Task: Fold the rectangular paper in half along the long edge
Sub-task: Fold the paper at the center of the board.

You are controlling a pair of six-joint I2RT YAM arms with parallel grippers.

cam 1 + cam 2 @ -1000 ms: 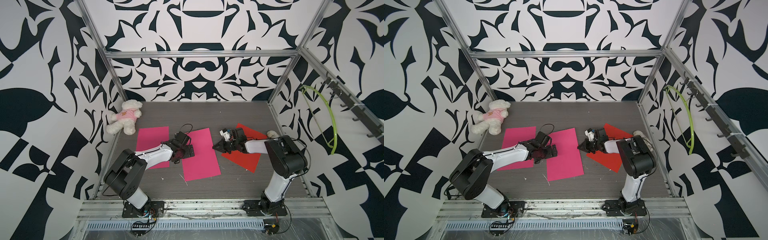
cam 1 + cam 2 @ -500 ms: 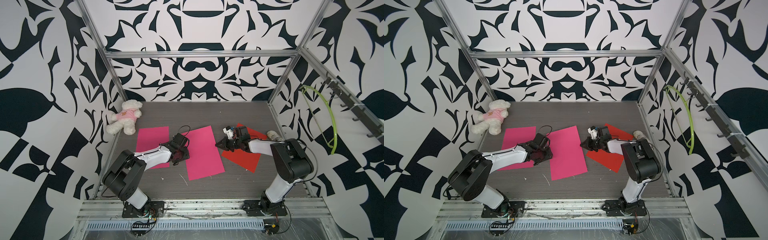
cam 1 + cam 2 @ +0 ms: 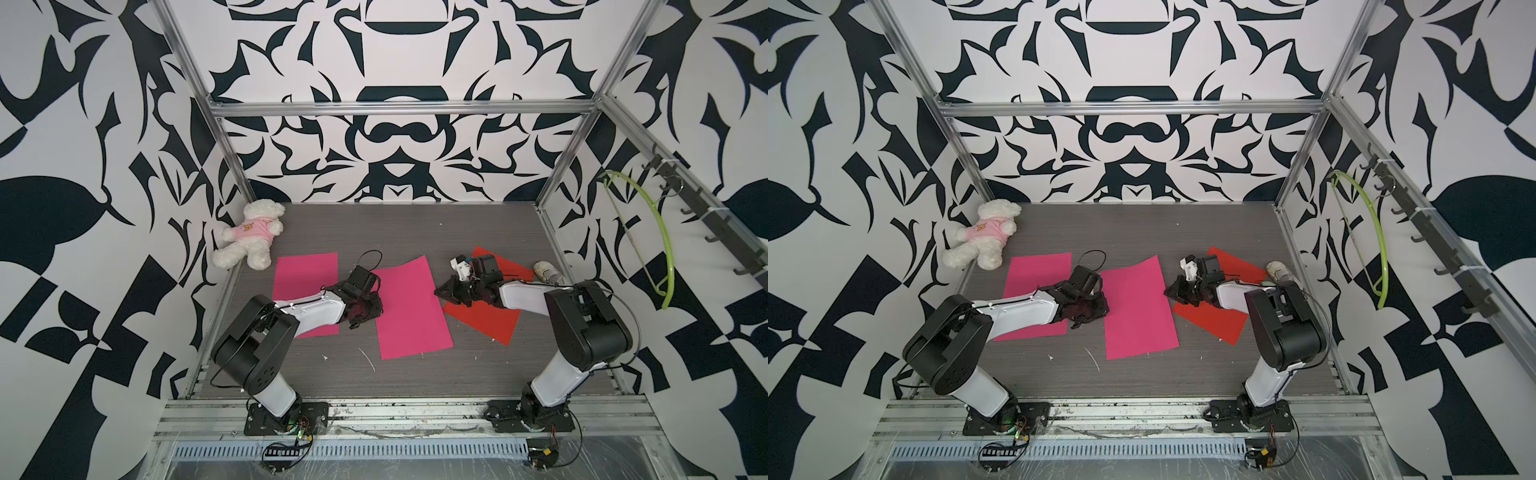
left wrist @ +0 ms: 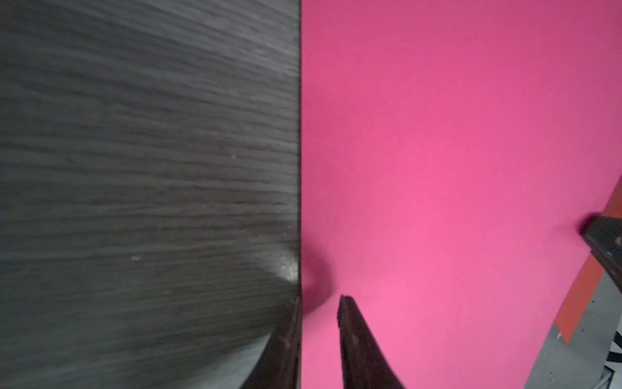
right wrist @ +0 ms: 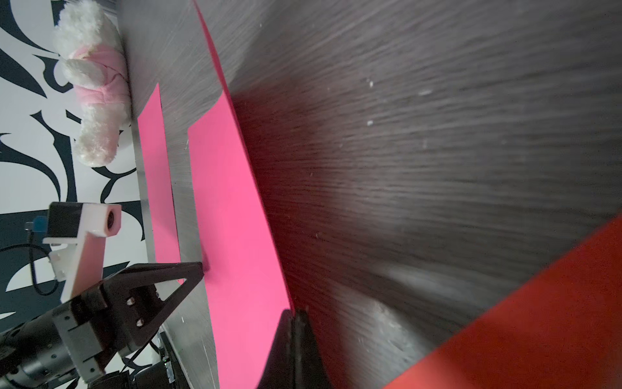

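Table (image 3: 415, 232) first: grey woodgrain, everything sits on it. Pink paper (image 3: 409, 309) is the one that matters. It stretches between the two claws, with one long edge at each.

Behind the left claw (image 4: 319, 299), under its arm, lies a second pink sheet (image 3: 305, 282). Under the right claw (image 5: 292, 311) and its wrist is a red sheet (image 3: 484, 318). A teddy bear (image 3: 249, 235) sits well off behind the left claw, in the corner.

The right claw's fingers are pressed together. In its wrist view the paper's long edge runs straight into the tips with shadow beneath, so I read that as pinching the edge, slightly lifted. The left claw straddles the opposite long edge, one finger on the table side and one over the sheet. A slim gap shows between them, so it's not clamped as far as I can see.

Handling guess: the sheet looks light and thin. It'll probably slide easily on that table and keep any stray crease. I'd take a shallow bite right on a long edge, about midway along it. Then carry that edge over to the other one while that side stays pinned.
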